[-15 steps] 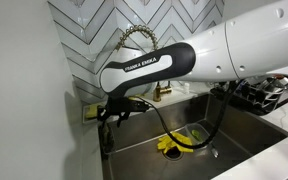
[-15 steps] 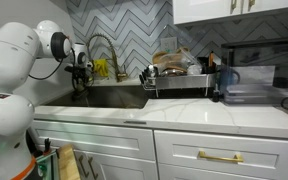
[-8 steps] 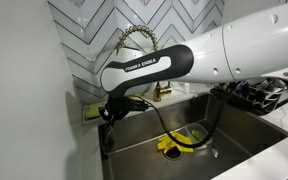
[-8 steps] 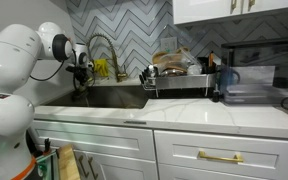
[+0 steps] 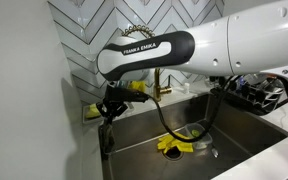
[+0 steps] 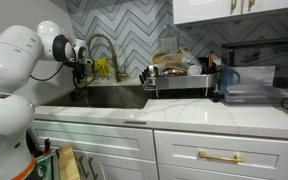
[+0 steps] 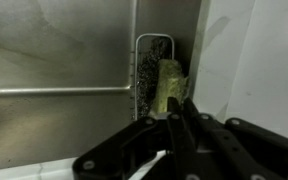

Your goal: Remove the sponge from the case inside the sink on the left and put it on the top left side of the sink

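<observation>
The yellow-green sponge [image 7: 170, 85] stands on edge in a wire case [image 7: 152, 38] hung on the left wall of the steel sink [image 7: 54, 50]. A dark scouring pad [image 7: 144, 75] sits beside it in the case. My gripper [image 7: 172, 120] has its fingers pressed together on the sponge's near end. In an exterior view the gripper [image 5: 108, 110] hangs at the sink's left edge, with another yellow item showing next to it. From the far side the gripper [image 6: 80, 82] is low over the sink [image 6: 114, 98], and the sponge is hidden there.
A yellow item [image 5: 179, 145] lies on the sink floor near the drain. The spring faucet [image 5: 139, 35] rises behind the arm against the chevron tiles. A dish rack [image 6: 179, 75] full of dishes stands past the sink. The white wall [image 7: 254, 60] is close on the left.
The jaws have closed from open to shut at the sponge. The arm's upper link has lifted a little in the exterior views.
</observation>
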You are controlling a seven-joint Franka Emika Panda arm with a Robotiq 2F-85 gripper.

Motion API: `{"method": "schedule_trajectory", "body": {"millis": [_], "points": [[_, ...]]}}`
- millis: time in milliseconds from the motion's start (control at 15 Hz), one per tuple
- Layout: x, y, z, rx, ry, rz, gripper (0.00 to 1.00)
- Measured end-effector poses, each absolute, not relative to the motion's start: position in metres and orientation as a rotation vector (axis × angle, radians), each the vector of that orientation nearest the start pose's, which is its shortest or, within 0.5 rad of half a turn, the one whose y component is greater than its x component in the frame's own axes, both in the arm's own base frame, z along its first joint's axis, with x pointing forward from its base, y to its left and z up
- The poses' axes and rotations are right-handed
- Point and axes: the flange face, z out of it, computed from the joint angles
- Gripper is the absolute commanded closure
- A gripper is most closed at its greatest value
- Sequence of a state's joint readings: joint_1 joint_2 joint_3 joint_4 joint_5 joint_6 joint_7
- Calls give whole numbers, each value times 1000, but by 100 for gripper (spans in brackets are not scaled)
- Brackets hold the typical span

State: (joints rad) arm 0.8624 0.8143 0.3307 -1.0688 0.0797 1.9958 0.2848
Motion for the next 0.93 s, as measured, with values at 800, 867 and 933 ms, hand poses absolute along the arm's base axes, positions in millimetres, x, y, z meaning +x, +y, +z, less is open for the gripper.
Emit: {"method": "schedule_trajectory", "body": {"millis": [800,867,933], "points": [[322,671,447,-2708,-1238,535,98],[321,670,446,-2720,-1248,536,92],[321,669,446,-2738,-1254,529,92]]}}
